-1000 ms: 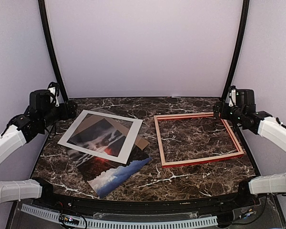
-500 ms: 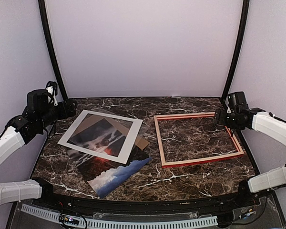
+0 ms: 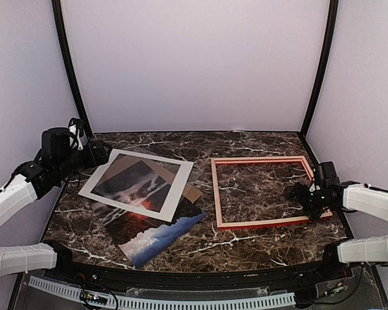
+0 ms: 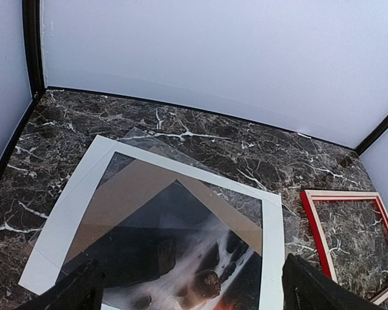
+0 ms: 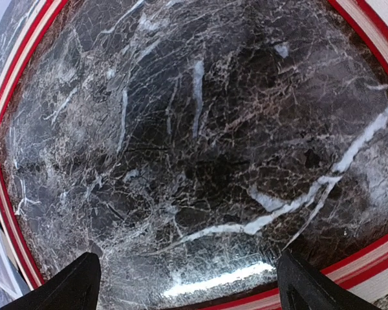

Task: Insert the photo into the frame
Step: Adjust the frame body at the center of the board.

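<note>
Hovering with the right gripper (image 3: 308, 196) by the 4 o'clock corner of the frame (image 3: 258, 223), fingers (image 5: 77, 284) spread wide over the bare marble table (image 5: 200, 129) inside the red rails. Holding the left gripper (image 3: 96, 154) at 10 o'clock, likewise spread and gripping nothing, just beyond the white mat (image 3: 98, 184). Finding the photo (image 3: 155, 236) at 8 o'clock (partly under that mat, near corner sticking out), close to the frame lying flat at 3 o'clock.
</note>
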